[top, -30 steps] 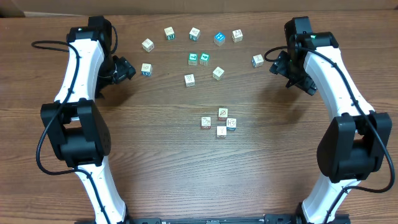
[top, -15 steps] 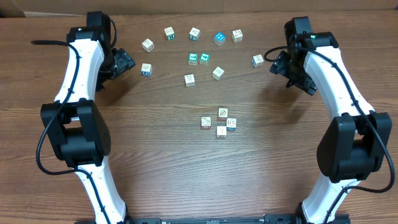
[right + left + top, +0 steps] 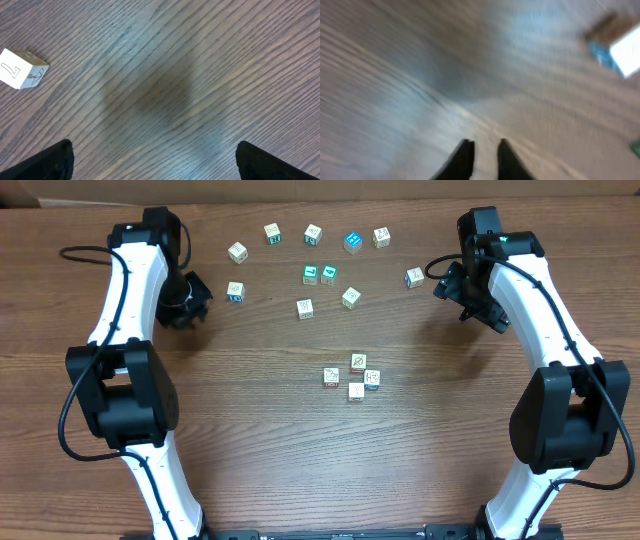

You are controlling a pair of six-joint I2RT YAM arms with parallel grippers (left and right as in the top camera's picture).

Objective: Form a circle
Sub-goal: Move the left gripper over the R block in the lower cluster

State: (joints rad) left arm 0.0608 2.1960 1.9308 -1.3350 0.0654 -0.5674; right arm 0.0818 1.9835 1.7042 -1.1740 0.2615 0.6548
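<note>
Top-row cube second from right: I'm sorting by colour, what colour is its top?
The cube is bright blue on top, clearest in the overhead view.

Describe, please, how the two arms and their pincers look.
The left arm and right arm have white shells, bulky black joints and loose black cables alongside. A green light glows on the right one. The left pincer and right pincer are black.

1. My table [image 3: 300,460]: brown wood-grain top, matt, finely streaked.
2. My left arm [image 3: 128,280] and right arm [image 3: 545,310]: smooth white plastic shells with a slight sheen; joints black and matt.
3. My right gripper [image 3: 155,162], fingers [image 3: 50,162]: black, matt.
4. circle of cubes [image 3: 357,390]: whitish matt faces, coloured print.
5. stray cube [image 3: 22,68]: white, matt, thin printed lines.
</note>
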